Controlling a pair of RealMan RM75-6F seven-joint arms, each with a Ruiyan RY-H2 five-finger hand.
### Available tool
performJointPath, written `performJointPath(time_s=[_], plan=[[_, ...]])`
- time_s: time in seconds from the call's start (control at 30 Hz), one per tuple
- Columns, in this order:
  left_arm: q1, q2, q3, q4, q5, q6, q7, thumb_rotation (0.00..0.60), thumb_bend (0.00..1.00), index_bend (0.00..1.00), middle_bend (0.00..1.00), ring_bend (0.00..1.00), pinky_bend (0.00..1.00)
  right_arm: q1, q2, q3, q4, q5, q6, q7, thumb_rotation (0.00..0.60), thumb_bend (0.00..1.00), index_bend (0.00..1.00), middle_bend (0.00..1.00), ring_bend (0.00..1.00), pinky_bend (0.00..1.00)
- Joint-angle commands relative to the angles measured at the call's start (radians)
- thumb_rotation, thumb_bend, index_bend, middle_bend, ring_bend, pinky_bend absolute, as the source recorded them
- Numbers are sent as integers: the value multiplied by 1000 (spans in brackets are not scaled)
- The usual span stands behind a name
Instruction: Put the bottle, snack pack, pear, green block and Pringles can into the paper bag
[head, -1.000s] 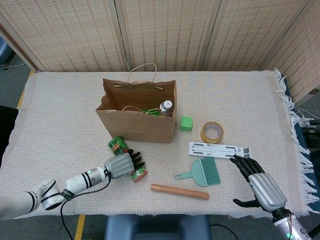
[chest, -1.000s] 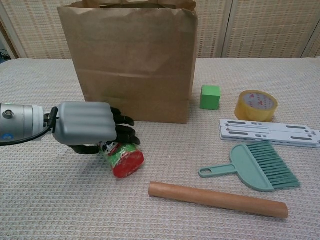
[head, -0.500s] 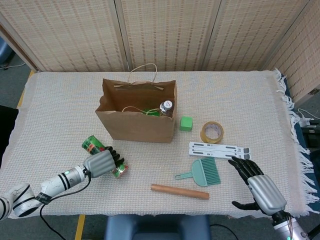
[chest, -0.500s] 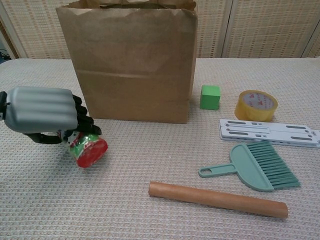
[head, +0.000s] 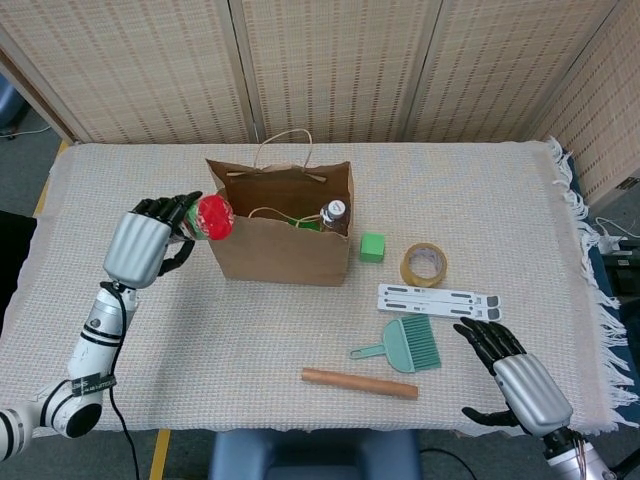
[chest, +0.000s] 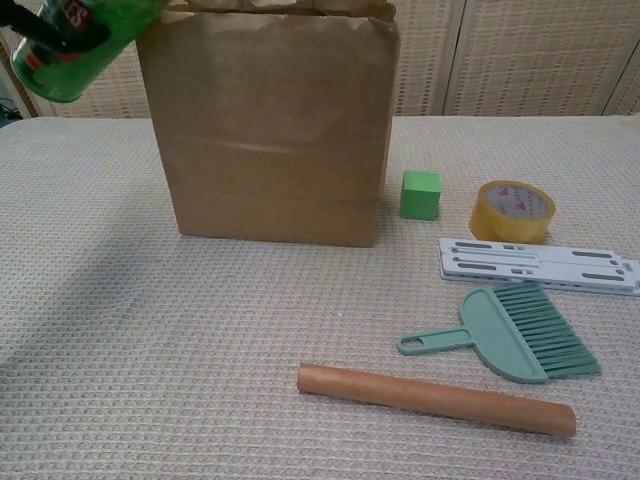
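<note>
Paper bag (head: 285, 245): mouth open upward, partly occupied by bottle (head: 334, 215) at right; one handle arched above rear rim, the other lying at front rim.

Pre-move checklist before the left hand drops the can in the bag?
1. Grip: left hand holds the Pringles can off the table, red lid toward the bag. Ok.
2. Position: can is at the left rim of the paper bag, not yet over the opening. Not ok.
3. Bag mouth: open and upright; one handle stands at the far rim, the other lies at the near rim. Ok.
4. Room inside: bottle and something green already in there; free space on the left side, cannot tell.
5. Right hand: open near the table's front edge, apart from the bag. Ok.
6. Green block remains on the table beside the bag. Not ok.
</note>
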Motion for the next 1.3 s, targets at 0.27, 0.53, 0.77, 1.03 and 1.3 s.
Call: performJointPath(time_s=[0.27, 0.53, 0.77, 1.03, 1.3], plan=[[-31, -122, -299, -253, -353, 104, -110, 600, 669, 667, 685, 643, 752, 3, 3, 2, 3, 6, -4, 7, 600, 7, 0, 0, 0, 0], [-77, -166, -321, -291, -345, 102, -142, 600, 668, 666, 686, 643, 745, 6, 5, 5, 4, 15, -7, 11, 600, 7, 0, 0, 0, 0], [-126, -203, -322, -265, -324, 96, -133, 600, 669, 666, 685, 641, 740, 8, 6, 8, 5, 22, -11, 13, 600, 7, 0, 0, 0, 0], [-151, -232, -306, -240, -310, 72, -167, 600, 666, 666, 682, 637, 737, 9, 9, 9, 3, 24, -10, 19, 600, 7, 0, 0, 0, 0], [-178, -254, -257, -164, -268, 26, -171, 600, 660, 661, 673, 629, 727, 9, 11, 8, 3, 21, -9, 23, 600, 7, 0, 0, 0, 0]])
